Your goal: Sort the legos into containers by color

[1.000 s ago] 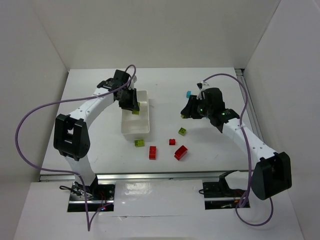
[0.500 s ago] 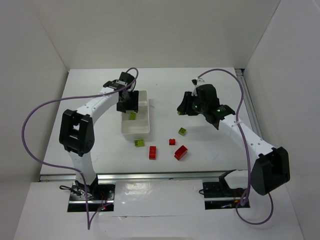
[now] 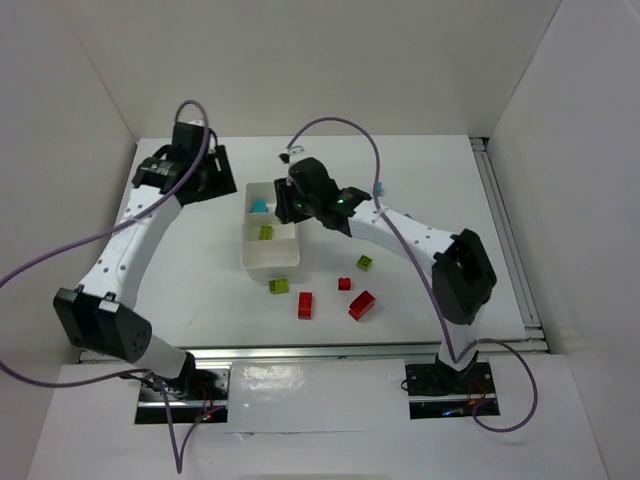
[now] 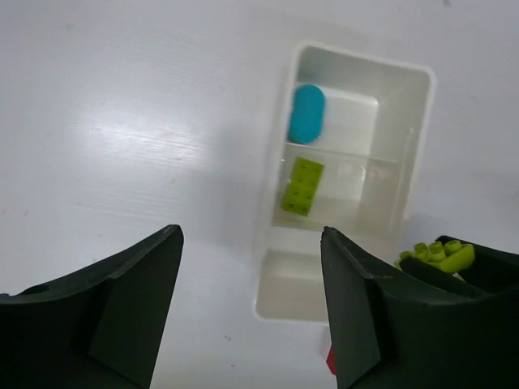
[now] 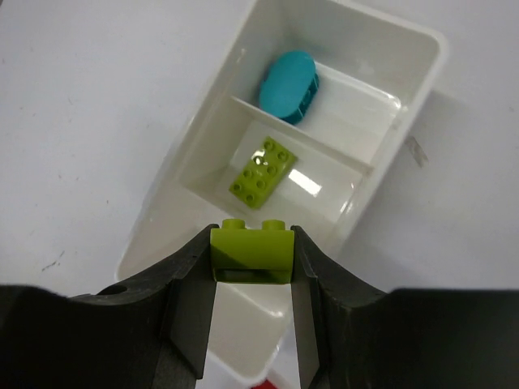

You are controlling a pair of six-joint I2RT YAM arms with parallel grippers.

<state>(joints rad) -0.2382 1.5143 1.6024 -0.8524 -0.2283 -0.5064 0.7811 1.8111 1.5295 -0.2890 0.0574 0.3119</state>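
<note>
The white tray [image 3: 271, 257] holds a cyan piece [image 3: 258, 206] in its far compartment and a yellow-green brick [image 3: 266, 232] in the middle one. My right gripper [image 3: 291, 206] hovers over the tray, shut on another yellow-green brick [image 5: 251, 253]. The right wrist view shows that brick above the divider between the middle and near compartments [image 5: 243, 324]. My left gripper [image 3: 208, 176] is open and empty, off to the tray's far left; its wrist view looks down on the tray [image 4: 272, 203]. Loose on the table lie yellow-green bricks [image 3: 279, 286] [image 3: 366, 263], red bricks [image 3: 305, 305] [image 3: 362, 305] [image 3: 344, 283] and a cyan brick [image 3: 378, 187].
White walls enclose the table on three sides. A purple cable loops above each arm. The right arm's forearm stretches across the table from the right, over the area behind the loose bricks.
My left gripper opened, left a yellow-green brick in the middle compartment and drew back to the far left. The right arm swung left, carrying its yellow-green brick over the tray.
</note>
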